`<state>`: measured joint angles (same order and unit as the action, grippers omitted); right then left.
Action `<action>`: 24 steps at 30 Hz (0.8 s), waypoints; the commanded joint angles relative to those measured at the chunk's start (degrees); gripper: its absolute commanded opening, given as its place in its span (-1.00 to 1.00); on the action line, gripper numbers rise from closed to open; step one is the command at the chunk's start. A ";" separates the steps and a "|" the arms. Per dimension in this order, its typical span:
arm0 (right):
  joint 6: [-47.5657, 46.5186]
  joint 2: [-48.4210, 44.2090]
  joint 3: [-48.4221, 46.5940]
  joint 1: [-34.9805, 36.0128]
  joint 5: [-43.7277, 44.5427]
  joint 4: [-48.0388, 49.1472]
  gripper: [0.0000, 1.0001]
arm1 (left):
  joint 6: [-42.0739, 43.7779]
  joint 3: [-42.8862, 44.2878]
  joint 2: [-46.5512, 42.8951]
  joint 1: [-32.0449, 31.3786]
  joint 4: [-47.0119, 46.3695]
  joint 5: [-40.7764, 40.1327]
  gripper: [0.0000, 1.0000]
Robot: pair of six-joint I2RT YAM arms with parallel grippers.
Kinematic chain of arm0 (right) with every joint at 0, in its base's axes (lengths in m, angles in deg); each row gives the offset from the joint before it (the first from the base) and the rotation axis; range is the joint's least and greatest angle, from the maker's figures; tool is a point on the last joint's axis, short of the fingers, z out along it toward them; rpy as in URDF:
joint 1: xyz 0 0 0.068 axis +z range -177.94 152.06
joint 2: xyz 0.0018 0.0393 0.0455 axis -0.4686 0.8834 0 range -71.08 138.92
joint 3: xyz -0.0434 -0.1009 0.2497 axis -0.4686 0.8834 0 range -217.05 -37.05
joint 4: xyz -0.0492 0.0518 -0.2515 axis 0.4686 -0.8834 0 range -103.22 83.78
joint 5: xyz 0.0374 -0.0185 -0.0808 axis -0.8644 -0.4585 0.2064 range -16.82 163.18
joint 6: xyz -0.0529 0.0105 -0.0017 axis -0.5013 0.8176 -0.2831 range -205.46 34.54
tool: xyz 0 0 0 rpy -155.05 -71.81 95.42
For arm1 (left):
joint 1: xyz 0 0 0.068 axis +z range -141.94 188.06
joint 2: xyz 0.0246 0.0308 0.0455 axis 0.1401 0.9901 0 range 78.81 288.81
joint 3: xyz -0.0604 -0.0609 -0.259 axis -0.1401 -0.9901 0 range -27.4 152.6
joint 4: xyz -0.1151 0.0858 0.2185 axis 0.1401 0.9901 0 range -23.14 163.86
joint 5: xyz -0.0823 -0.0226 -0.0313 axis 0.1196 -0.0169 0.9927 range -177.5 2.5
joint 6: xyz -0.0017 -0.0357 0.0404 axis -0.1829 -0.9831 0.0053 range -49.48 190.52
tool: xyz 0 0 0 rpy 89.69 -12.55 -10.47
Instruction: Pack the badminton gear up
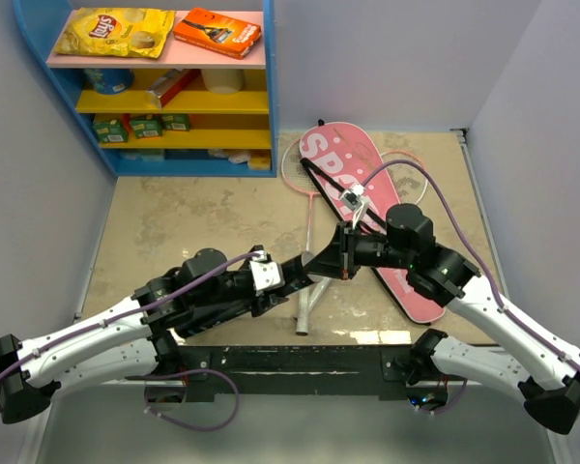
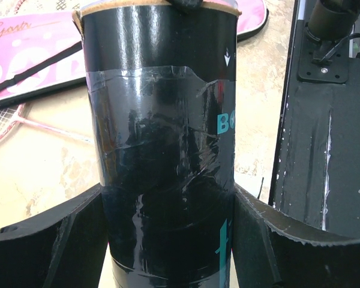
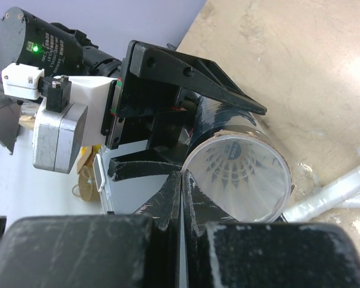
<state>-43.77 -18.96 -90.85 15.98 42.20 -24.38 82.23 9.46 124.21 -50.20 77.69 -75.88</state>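
Left gripper point(image 2: 168, 207) clamped across black tube point(image 2: 162, 132), probably light, stiff, slippery; right gripper point(image 3: 182, 178), jaws together, at its mouth.

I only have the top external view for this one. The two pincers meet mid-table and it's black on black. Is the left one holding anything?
Observer: Yes. In the left wrist view the left pincer grips the black tube, with one finger pressed on each side.
Operator: Is the tube capped?
Observer: No. The right wrist view looks straight into its open mouth, and a white feather shuttlecock sits inside.
Operator: And the right pincer?
Observer: The right pincer is shut, with its tips together right at the tube's rim. I can see nothing between them.
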 commanded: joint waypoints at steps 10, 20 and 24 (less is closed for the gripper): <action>5.76 0.00 6.77 4.06 -0.39 11.20 -0.62 | 0.69 1.63 -2.87 -0.19 -5.56 1.30 -1.00; 10.34 0.53 11.17 4.59 0.38 19.91 -0.19 | 0.51 1.20 -5.06 -0.27 -6.43 2.18 -1.00; 11.13 1.58 12.05 4.59 3.20 20.88 -0.17 | 0.69 1.19 -5.42 -0.19 -6.61 2.62 -1.00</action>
<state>-34.11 -19.69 -80.82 19.32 42.75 -4.79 82.29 9.27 120.43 -50.09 84.14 -76.58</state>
